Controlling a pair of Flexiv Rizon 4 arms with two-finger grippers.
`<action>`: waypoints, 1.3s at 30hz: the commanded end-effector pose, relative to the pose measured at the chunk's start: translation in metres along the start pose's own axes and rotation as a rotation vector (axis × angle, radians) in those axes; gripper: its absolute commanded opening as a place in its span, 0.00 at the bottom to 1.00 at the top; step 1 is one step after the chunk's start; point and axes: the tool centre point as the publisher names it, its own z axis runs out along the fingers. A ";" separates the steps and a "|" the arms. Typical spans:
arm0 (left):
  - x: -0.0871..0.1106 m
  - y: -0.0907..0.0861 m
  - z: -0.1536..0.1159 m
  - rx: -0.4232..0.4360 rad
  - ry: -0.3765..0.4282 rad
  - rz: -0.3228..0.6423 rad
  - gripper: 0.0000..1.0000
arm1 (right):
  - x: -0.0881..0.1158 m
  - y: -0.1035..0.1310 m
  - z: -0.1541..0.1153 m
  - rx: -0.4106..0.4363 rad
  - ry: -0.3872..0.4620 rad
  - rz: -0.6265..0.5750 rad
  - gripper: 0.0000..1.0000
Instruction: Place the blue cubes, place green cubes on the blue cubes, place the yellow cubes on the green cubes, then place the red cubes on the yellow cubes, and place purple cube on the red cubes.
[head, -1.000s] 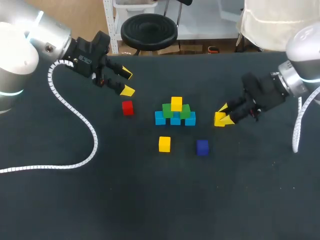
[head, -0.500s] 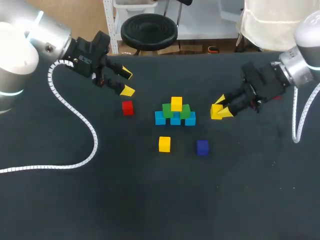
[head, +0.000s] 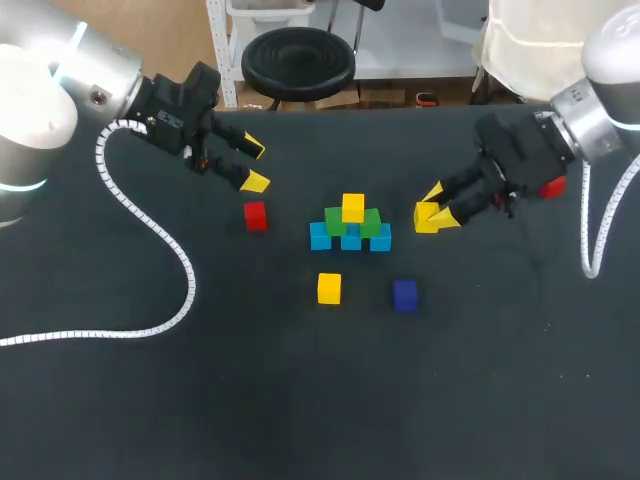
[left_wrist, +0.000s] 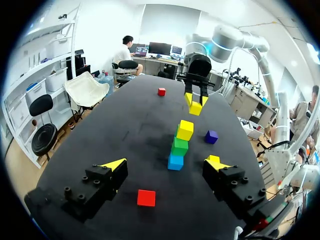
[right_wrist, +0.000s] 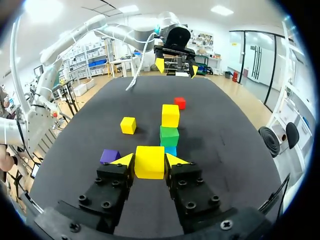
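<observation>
A small pyramid stands mid-table: three blue cubes (head: 350, 241), two green cubes (head: 336, 221) on them, and one yellow cube (head: 353, 207) on top. My right gripper (head: 428, 217) is shut on a second yellow cube (right_wrist: 150, 161), held just right of the pyramid and above the table. A third yellow cube (head: 329, 288) and a purple cube (head: 404, 294) lie in front of the pyramid. A red cube (head: 256, 215) lies left of it, just below my open left gripper (head: 250, 165), which holds nothing. In the left wrist view this red cube (left_wrist: 146, 197) lies ahead, between the fingers.
Another red cube (head: 550, 187) lies at the far right, partly behind my right arm. A white coiled cable (head: 150, 235) trails from the left arm across the left of the table.
My right gripper has carried the yellow cube left and toward the back, closer to the pyramid, uncovering the red cube behind it. The left arm has not moved.
</observation>
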 end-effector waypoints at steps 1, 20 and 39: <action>0.000 0.002 0.000 0.003 0.003 -0.001 1.00 | 0.000 0.001 -0.001 0.003 0.000 -0.001 0.00; 0.000 0.002 0.000 0.003 0.003 -0.001 1.00 | -0.027 -0.007 0.006 -0.031 0.123 0.016 0.00; 0.000 0.002 0.000 0.003 0.003 -0.001 1.00 | -0.028 -0.028 0.030 0.002 0.140 -0.048 0.00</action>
